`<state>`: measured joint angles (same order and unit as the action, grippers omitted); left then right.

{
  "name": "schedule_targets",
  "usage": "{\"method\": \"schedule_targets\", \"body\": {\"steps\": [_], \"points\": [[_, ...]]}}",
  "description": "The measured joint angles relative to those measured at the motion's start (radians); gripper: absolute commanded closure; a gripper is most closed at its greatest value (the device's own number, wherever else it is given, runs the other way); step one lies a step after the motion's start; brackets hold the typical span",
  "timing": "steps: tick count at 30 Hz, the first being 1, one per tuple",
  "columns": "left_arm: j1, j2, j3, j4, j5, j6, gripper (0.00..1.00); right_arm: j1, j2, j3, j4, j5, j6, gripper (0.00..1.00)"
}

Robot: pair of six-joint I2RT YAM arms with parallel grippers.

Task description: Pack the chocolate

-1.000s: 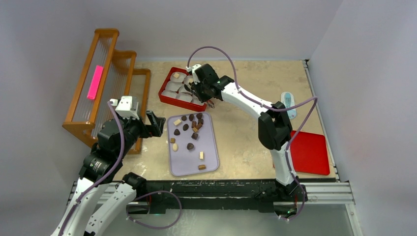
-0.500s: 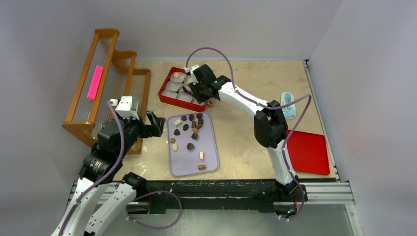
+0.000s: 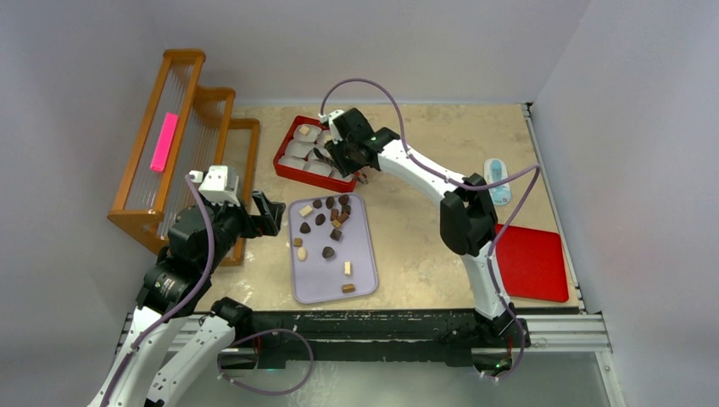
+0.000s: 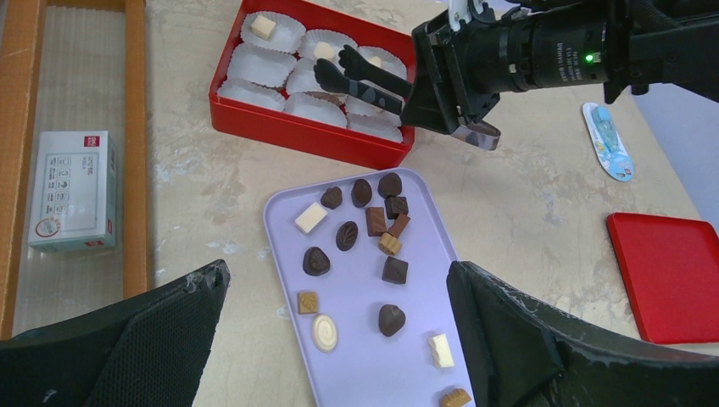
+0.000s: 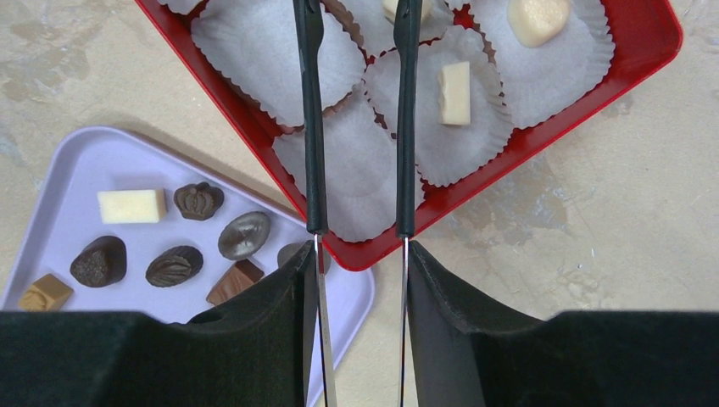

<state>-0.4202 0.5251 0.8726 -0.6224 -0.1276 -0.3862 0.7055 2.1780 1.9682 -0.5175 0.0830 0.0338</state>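
Several pieces of chocolate (image 3: 326, 227), dark, light brown and cream, lie on a lavender tray (image 3: 326, 281), which also shows in the left wrist view (image 4: 356, 339). A red box (image 3: 312, 175) of white paper cups stands behind it. Cream pieces (image 5: 455, 91) sit in some cups. My right gripper (image 3: 350, 158) is shut on black tongs (image 5: 314, 127) and holds them over the box (image 5: 509, 157). The tong arms stand apart, and their tips (image 4: 332, 69) hang over the middle cups. My left gripper (image 3: 270, 212) is open and empty, just left of the tray.
An orange wooden rack (image 3: 182, 136) with a pink strip (image 3: 164, 142) and a small white carton (image 4: 72, 188) stands at the left. A red lid (image 3: 532, 263) lies at the right. A small blue-white packet (image 3: 498, 180) lies beyond it.
My right gripper has barely moved and is still over the red box with the tongs. The left arm has not moved.
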Motion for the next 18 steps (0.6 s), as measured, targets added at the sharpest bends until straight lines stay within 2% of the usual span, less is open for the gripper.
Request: {"method": "schedule_targets", "body": {"steps": [10, 18], "points": [[0.000, 0.000, 0.000, 0.000, 0.000, 0.000, 0.00, 0.000, -0.229, -0.154, 0.016, -0.005, 0.000, 0.59], [0.000, 0.001, 0.000, 0.000, 0.000, 0.000, 0.00, 0.000, -0.435, -0.374, 0.054, -0.049, 0.010, 0.59]]}}
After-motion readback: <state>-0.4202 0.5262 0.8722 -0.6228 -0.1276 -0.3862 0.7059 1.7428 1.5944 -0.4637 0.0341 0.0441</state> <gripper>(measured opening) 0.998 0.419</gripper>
